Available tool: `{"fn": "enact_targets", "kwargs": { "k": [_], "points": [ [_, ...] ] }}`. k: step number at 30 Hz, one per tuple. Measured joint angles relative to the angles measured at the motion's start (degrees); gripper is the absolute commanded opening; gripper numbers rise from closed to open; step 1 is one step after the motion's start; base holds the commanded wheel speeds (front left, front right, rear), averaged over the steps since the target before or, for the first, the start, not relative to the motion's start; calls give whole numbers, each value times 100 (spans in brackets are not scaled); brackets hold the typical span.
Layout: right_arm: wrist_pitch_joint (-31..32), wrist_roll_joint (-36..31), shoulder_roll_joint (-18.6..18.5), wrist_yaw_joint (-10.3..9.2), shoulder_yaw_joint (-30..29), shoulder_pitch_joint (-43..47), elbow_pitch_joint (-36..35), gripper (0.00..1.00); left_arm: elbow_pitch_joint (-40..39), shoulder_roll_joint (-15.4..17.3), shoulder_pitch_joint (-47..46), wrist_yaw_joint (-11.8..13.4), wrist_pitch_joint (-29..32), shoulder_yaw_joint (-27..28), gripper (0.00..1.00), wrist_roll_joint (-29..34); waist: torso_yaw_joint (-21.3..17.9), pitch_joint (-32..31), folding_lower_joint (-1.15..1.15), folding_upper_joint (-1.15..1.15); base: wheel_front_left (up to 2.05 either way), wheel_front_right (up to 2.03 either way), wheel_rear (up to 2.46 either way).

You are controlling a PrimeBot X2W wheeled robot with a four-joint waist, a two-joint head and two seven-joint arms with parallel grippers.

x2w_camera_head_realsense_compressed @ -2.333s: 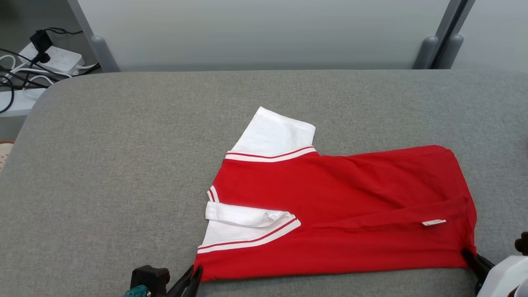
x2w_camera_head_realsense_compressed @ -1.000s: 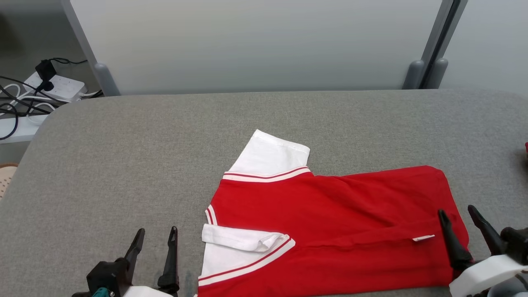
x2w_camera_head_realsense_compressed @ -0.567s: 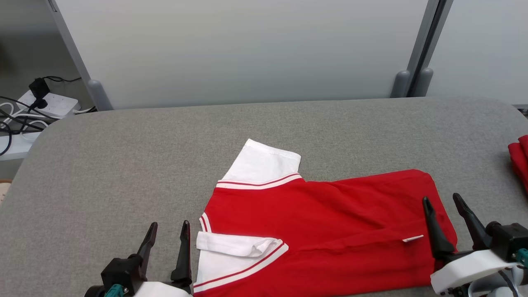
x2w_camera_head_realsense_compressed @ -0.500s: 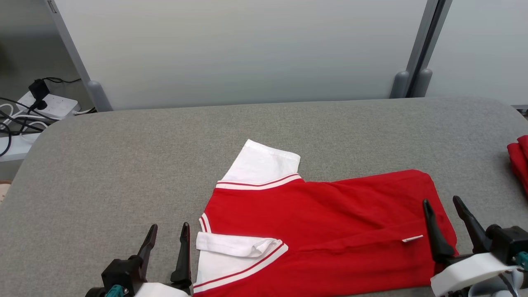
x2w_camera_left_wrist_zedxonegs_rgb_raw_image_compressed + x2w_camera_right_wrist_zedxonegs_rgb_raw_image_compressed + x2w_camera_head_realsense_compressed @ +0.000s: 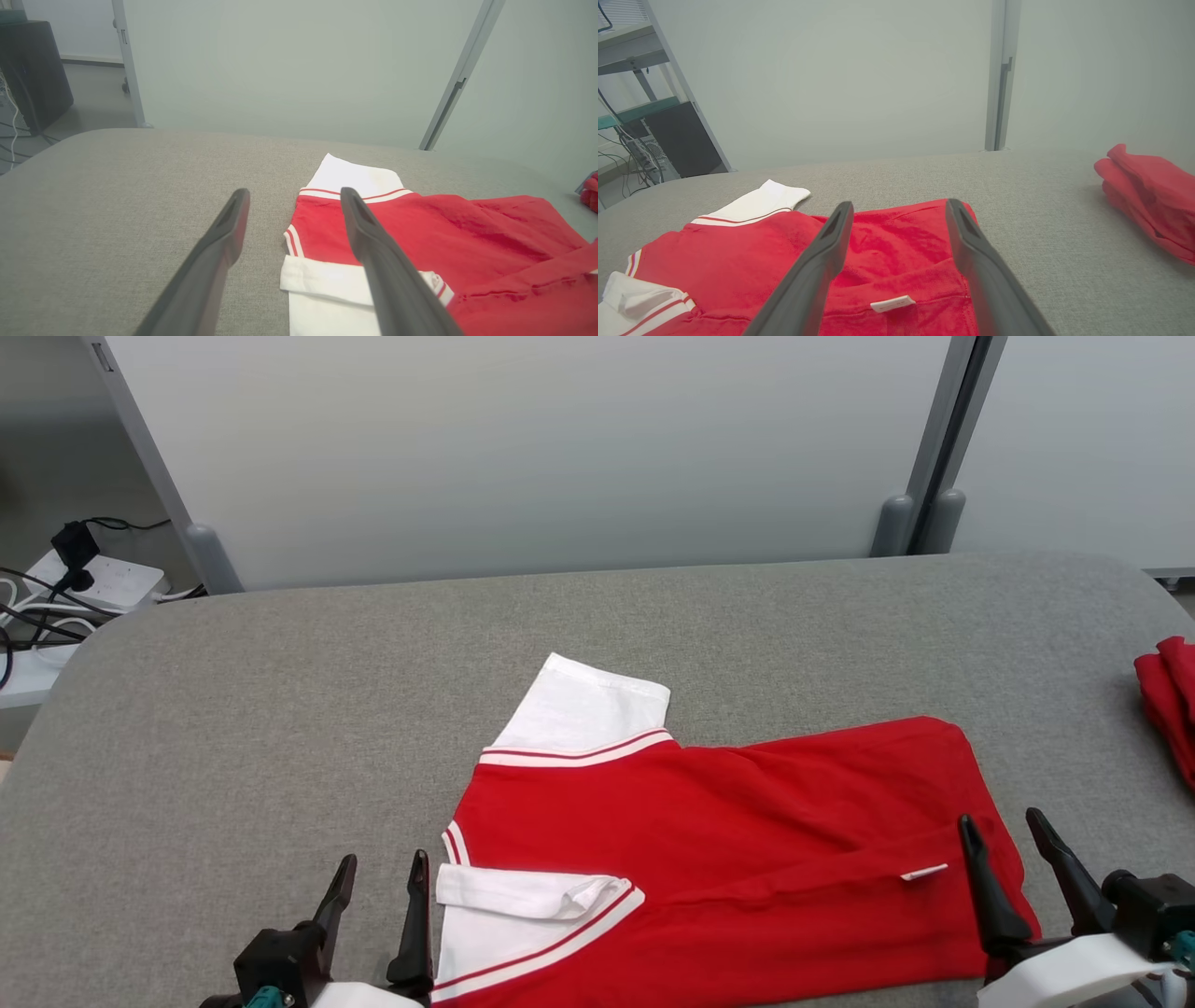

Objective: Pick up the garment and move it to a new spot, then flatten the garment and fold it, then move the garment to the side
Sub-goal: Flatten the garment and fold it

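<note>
Broadest first: grey padded tabletop (image 5: 280,709), rounded at the corners. Across its near middle, the red garment (image 5: 728,821), laid sideways with the neck end to the left and the hem to the right. Near long edge doubled over toward the far side, apparently a first lengthwise fold. Far white sleeve (image 5: 597,709) flat on the tabletop beyond the body. Near white sleeve (image 5: 523,924) turned in on top of the red, probably to keep the outline narrow.

Well apart at the right edge, a second red bundle (image 5: 1165,695), likely parked clear of the working area.

Left jaws wide and empty, fingers (image 5: 416,915) just beside the neck end, above bare tabletop. Right jaws equally wide and empty, fingers (image 5: 980,887) over the hem corner; touching the cloth or not, hard to tell. One pair at each end, seemingly so as to take both ends of the fold together.

Smallest: white label (image 5: 924,872) on the folded flap, close to the right fingers.
</note>
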Motion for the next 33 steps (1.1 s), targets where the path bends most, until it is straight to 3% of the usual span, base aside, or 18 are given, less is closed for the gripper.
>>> {"fn": "enact_targets", "kwargs": {
  "k": [6, 12, 15, 24, 33],
  "points": [
    [0, 65, -32, 0, -31, -5, -24, 100, 1, -1, -52, 0, -8, -26, 100, 0, 0, 73, 0, 0, 0, 0, 0],
    [0, 98, -92, 0, -24, -24, -129, 100, 134, -4, -726, -156, 242, -158, 100, -1, 23, 220, 0, 0, 0, 0, 0],
    [0, 209, -169, 0, 122, -322, -270, 100, 726, -64, -2073, -400, 789, -298, 100, -51, -64, 655, 0, 0, 0, 0, 0],
    [0, 255, -305, 0, 166, -628, -459, 100, 1995, -219, -3593, -745, 1301, -505, 100, -51, -335, 1314, 0, 0, 0, 0, 0],
    [0, 347, -325, 0, 198, -996, -576, 100, 3575, -378, -5031, -840, 1920, -593, 100, -51, -612, 2004, 0, 0, 0, 0, 0]
  ]
}}
